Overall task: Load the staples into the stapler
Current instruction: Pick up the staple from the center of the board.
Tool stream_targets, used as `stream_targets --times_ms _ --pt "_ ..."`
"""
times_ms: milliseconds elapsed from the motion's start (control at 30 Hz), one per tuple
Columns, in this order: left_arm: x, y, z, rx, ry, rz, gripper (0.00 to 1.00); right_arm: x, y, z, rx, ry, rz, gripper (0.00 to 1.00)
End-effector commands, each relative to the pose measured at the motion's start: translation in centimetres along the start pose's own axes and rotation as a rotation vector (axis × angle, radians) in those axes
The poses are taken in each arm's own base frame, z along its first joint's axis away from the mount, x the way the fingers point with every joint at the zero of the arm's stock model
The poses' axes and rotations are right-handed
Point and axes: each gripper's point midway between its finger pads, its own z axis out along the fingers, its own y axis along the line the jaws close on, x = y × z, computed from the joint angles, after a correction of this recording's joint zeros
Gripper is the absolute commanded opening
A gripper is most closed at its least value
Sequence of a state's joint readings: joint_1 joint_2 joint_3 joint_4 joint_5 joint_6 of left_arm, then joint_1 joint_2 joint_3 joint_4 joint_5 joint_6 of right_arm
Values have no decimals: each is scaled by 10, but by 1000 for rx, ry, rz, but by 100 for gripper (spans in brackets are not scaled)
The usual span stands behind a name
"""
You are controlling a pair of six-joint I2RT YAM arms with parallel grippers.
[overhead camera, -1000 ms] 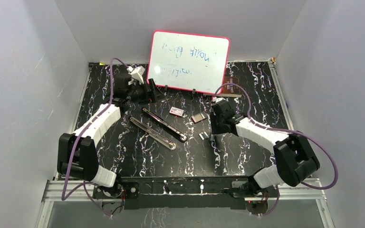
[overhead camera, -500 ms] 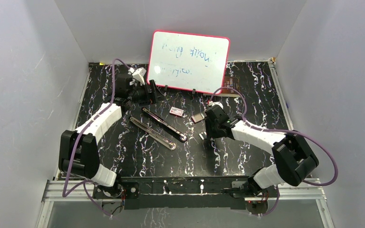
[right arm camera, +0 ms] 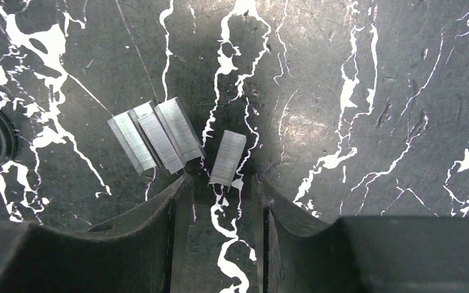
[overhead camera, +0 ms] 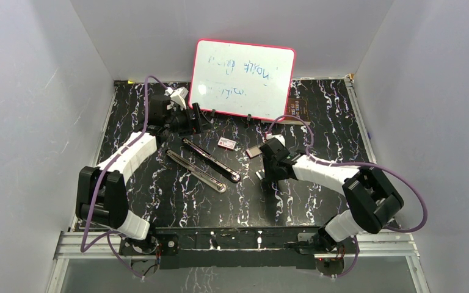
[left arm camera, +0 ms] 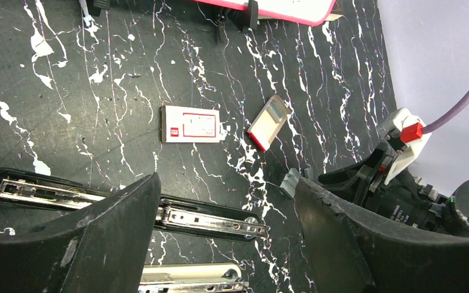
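1. The left gripper (left arm camera: 226,183) is wide open and empty, above the open black stapler (left arm camera: 128,204), whose shiny rail faces up.
2. The staples (right arm camera: 228,157), thin ribbed grey strips, lie flat on the marbled table (right arm camera: 372,91), right of the stapler.
3. The right gripper (right arm camera: 220,183) is partly open and holds nothing. It should, I think, straddle the single strip's long sides and close gently.

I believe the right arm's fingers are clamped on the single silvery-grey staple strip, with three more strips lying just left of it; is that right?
Not quite. In the right wrist view the right arm's fingers stand apart, and the single silvery-grey staple strip lies free at their tips. Three more strips do lie just left of it.
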State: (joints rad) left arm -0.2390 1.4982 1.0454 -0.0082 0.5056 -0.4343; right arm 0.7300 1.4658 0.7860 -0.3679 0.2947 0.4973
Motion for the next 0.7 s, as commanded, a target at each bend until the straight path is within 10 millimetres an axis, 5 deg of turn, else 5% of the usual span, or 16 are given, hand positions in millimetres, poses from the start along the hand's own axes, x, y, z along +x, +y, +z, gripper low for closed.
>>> stream_targets --times_ms 0,300,667 --pt "-6 -9 -4 28 -11 24 79 6 -7 6 49 8 8 47" --pt "-5 -9 -4 25 -9 28 79 10 -15 8 93 18 13 44" --pt "-6 -9 -3 30 -9 26 79 10 -15 8 92 12 27 25"
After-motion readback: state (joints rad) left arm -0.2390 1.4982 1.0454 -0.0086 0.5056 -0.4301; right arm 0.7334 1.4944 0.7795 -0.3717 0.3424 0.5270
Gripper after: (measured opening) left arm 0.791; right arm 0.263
